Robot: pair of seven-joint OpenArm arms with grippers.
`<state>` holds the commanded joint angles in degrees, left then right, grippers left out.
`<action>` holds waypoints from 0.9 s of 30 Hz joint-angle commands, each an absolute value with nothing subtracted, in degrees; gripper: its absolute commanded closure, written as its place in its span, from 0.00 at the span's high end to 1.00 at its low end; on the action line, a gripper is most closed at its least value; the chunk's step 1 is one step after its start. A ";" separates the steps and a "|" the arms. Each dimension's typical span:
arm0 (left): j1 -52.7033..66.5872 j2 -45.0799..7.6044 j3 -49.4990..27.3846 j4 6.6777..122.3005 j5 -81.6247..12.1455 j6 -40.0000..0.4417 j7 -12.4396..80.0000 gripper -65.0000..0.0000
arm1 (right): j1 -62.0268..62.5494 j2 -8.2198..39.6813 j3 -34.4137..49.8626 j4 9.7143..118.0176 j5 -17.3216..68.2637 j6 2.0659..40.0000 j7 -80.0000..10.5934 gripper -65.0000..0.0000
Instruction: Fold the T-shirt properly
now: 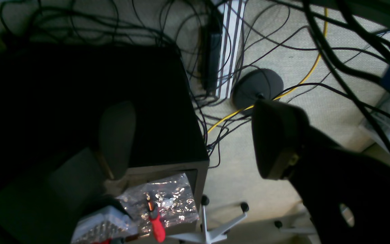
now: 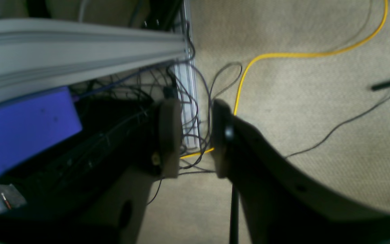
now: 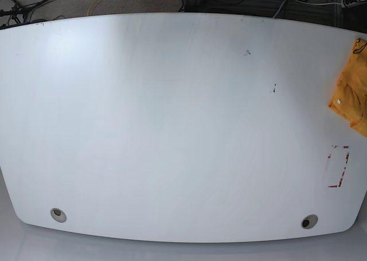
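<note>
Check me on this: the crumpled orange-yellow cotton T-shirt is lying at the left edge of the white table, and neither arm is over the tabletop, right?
Wrong edge. The base view shows the crumpled orange-yellow cotton T-shirt at the white table's right edge; neither arm is over the tabletop.

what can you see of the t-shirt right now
Only part of the T-shirt shows, in the base view: a crumpled orange-yellow heap of soft cloth lying at the white table's right edge and cut off by the frame. A small pale tag sits on its left part. No print is visible. Nothing but the table touches it.
</note>
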<state>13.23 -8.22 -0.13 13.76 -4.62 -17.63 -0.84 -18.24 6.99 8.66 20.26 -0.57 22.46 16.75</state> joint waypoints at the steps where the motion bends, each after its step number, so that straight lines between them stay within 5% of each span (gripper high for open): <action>1: 12.88 -8.22 -0.13 13.23 -4.62 -17.63 -0.84 0.78 | -17.98 6.99 8.66 20.09 -0.57 22.46 16.57 0.24; 14: 8.92 -8.22 -0.04 9.10 -4.53 -17.45 -0.84 0.78 | -14.64 7.08 8.57 18.95 -0.66 22.37 8.84 0.25; 21: 8.75 -8.13 -0.04 9.10 -4.44 -10.86 -0.75 0.78 | -14.55 7.08 8.48 18.77 -1.01 22.37 8.84 0.25; 27: 8.75 -7.08 0.13 9.19 -4.44 -10.15 -0.75 0.78 | -14.55 6.90 8.57 18.77 -6.37 22.37 8.84 0.25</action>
